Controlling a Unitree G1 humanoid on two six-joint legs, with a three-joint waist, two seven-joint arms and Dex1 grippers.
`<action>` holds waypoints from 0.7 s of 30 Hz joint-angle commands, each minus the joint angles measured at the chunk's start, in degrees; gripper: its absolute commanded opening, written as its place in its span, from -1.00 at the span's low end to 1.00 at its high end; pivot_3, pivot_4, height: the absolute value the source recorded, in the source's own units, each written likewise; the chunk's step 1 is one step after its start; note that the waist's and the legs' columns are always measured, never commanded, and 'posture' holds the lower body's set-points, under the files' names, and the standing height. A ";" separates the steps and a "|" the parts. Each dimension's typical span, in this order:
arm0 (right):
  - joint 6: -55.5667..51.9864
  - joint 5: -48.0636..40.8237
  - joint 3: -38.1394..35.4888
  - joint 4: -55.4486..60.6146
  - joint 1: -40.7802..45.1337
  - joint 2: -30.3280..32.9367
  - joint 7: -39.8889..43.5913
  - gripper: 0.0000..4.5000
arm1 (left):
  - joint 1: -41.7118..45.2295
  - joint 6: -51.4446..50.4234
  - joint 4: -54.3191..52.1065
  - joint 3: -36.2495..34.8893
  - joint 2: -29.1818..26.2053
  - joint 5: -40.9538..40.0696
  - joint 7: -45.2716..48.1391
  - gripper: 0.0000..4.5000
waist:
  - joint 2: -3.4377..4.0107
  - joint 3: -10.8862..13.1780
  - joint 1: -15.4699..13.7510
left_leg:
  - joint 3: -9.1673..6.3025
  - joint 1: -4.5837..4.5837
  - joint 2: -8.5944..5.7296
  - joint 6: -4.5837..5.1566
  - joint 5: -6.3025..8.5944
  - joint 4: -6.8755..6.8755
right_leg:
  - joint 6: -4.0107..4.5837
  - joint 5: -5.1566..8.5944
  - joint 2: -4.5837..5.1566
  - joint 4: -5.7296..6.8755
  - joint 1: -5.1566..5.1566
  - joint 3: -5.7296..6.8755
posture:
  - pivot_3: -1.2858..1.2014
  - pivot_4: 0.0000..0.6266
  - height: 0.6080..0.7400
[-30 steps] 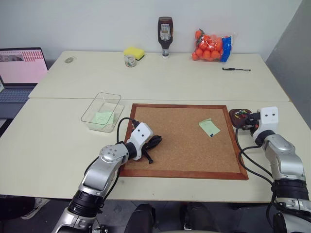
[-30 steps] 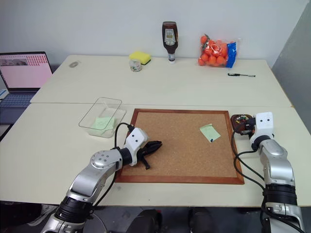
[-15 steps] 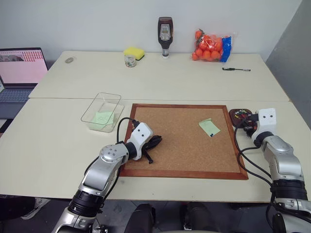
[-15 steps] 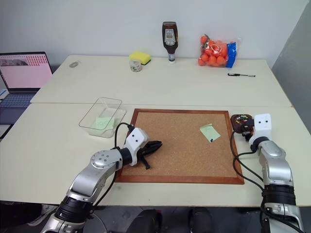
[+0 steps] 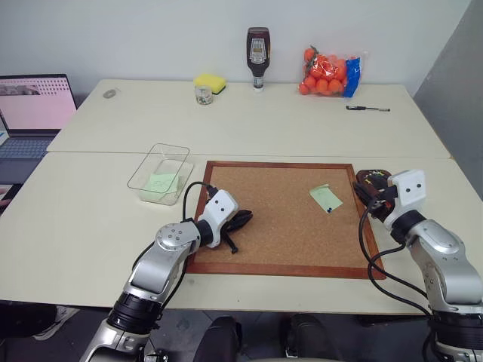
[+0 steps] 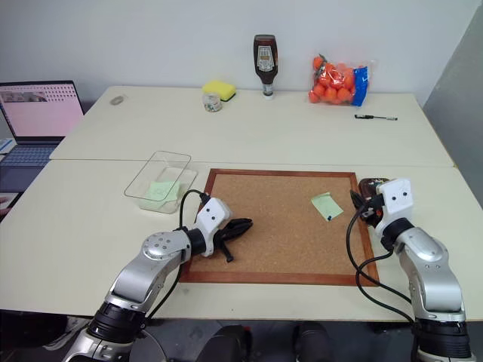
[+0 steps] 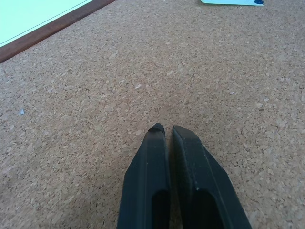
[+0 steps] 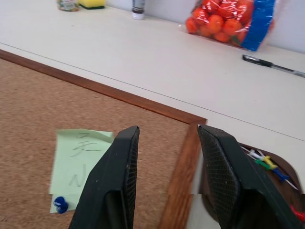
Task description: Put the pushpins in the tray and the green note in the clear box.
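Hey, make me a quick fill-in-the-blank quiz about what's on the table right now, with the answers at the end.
1. The green note on the corkboard is held by a ____ pushpin.
2. A second green note lies inside the clear ____.
3. The left claw is ____.
4. The right claw is open, with nothing between its ____.

Answers: blue; box; shut; fingers

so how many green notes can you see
2: one green note pinned on the corkboard near its right side, another lying inside the clear box. None seem hidden.
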State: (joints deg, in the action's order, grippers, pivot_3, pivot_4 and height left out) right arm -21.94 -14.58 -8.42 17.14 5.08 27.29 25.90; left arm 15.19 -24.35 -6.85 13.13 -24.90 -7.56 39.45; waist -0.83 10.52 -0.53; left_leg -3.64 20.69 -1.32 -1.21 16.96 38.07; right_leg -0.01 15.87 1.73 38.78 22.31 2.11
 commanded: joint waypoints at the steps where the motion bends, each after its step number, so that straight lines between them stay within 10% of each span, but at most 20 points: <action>1: -1.59 0.38 4.85 2.86 -0.26 -0.78 1.24 -0.08 | -0.81 -0.55 1.47 1.63 -0.05 1.12 0.46 -0.87 | 0.00 0.00 0.01 | 0.00 0.01 0.00 0.00 0.00 0.00 | 0.00 0.00 0.00 0.00 0.01 0.00 | 0.03 -0.52 1.00; 21: -1.02 1.85 6.69 -3.24 -1.65 -0.87 2.18 -0.08 | -1.10 -0.51 1.07 1.74 0.10 1.19 0.16 -0.87 | -0.01 0.00 -0.10 | 0.00 0.04 -0.01 0.00 0.00 0.01 | -0.01 -0.01 0.01 -0.10 -0.01 0.01 | 0.03 -0.52 1.00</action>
State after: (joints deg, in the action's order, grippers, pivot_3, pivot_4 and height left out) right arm -23.98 -12.52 -0.41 13.26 3.34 26.14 27.72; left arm 15.24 -23.87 -6.69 13.17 -24.84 -7.54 39.42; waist -0.84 10.53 -0.63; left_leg -3.64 20.73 -1.33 -1.21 16.95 38.08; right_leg -0.02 15.86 1.74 38.68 22.30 2.12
